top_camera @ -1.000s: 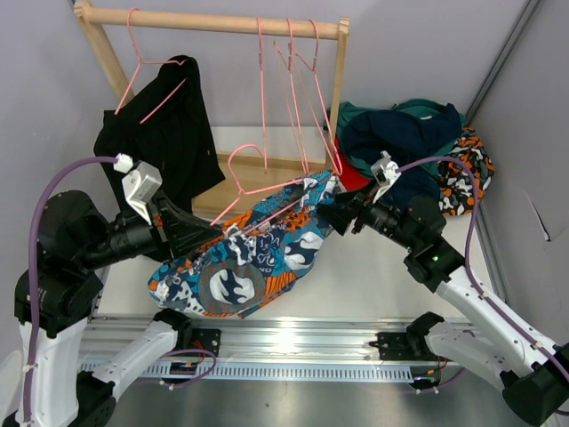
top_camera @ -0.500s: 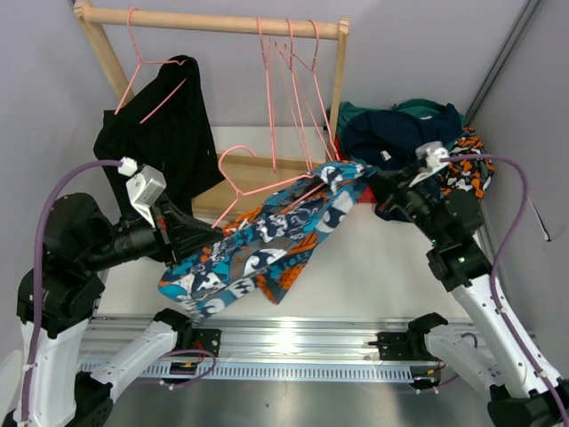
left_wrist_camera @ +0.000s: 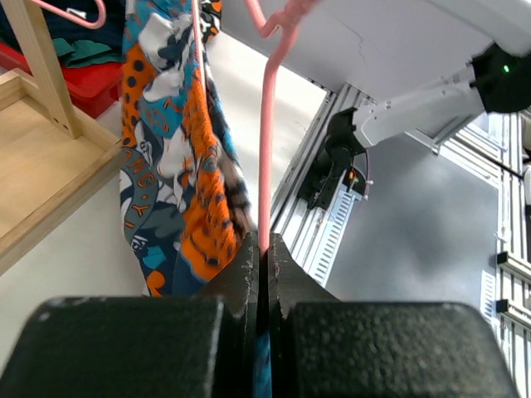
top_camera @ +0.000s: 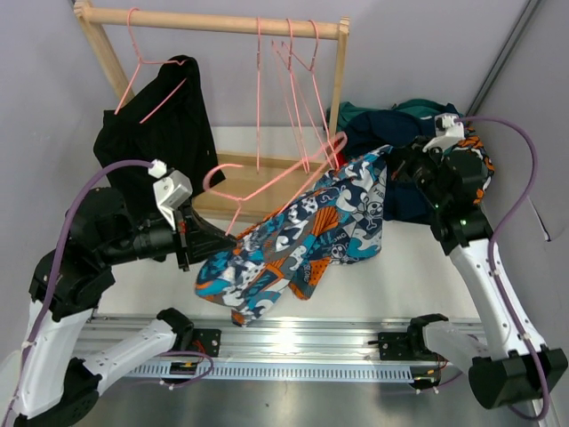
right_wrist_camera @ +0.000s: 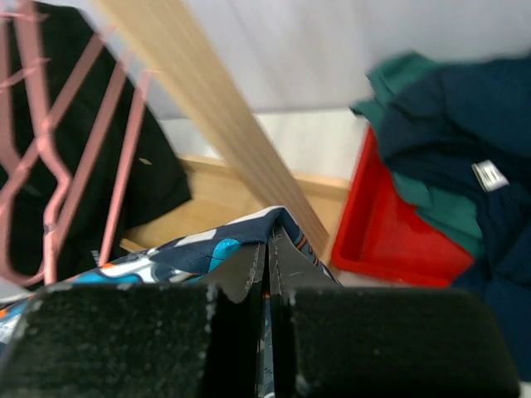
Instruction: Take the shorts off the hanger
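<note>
We clamp the hanger (left_wrist_camera: 267, 124) in the left gripper (left_wrist_camera: 264, 249) while the right gripper (right_wrist_camera: 267, 249) pinches the shorts (top_camera: 311, 231); snagged fabric could wrench the hanger free

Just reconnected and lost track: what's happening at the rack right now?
The left gripper has its jaws shut on a pink hanger, held off the wooden rack. The right gripper has its jaws shut on an edge of the blue-orange-white patterned shorts, holding them out to the right. Whether they are free of the hanger is unclear. The black shorts hang on the rack; other pairs lie piled on the red bin.
</note>
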Robot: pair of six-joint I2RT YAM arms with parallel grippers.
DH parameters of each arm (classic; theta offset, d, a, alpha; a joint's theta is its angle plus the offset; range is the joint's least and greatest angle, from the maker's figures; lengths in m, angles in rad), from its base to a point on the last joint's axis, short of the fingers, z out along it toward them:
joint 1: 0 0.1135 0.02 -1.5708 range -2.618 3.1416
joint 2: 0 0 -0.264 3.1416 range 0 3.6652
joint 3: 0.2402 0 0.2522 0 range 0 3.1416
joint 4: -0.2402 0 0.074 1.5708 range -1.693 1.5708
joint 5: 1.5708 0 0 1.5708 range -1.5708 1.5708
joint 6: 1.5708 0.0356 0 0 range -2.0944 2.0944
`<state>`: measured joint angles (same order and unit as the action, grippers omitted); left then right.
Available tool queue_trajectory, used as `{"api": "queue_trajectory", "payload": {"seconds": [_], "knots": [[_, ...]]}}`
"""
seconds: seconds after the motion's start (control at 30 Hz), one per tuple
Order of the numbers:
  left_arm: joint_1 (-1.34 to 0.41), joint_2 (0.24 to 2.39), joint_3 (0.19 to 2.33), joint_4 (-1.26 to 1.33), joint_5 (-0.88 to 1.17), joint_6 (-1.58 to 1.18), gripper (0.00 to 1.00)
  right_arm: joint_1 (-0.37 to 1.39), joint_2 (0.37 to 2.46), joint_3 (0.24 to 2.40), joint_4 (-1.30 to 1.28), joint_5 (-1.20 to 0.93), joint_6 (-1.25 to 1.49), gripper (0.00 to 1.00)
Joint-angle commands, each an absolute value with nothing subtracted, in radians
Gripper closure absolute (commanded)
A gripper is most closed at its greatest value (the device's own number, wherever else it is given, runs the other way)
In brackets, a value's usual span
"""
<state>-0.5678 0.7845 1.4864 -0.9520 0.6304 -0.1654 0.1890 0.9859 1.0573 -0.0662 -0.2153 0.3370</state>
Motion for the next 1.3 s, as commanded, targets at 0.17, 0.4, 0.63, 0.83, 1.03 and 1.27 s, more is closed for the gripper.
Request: {"api": "queue_trajectory", "payload": {"seconds": [0.17, 0.4, 0.63, 0.83, 1.03, 1.27], "knots": [[-0.643, 0.756, 1.540, -1.015, 0.559, -0.138, 1.00, 0.121, 1.097, 1.158, -0.141, -0.032, 0.357, 1.00], [-0.643, 0.822, 1.578, -0.974, 0.278, -0.170, 1.00, 0.288, 0.859, 0.895, 0.052, -0.448, 0.316, 1.00], [-0.643, 0.850, 1.655, -1.057, -0.277, -0.195, 1.00, 0.718, 0.765, 0.928, -0.125, -0.230, 0.175, 1.00], [-0.641, 0.818, 1.536, -1.151, -0.295, -0.242, 1.00, 0.713, 0.837, 1.158, -0.189, 0.250, 0.072, 1.00], [-0.640, 0.833, 1.396, -1.075, -0.134, -0.239, 1.00, 0.501, 1.066, 1.420, -0.187, 0.368, 0.087, 1.00], [-0.556, 0.962, 1.451, -1.000, 0.010, -0.193, 1.00, 0.217, 1.375, 1.795, -0.103, 0.290, 0.176, 1.00]]}}
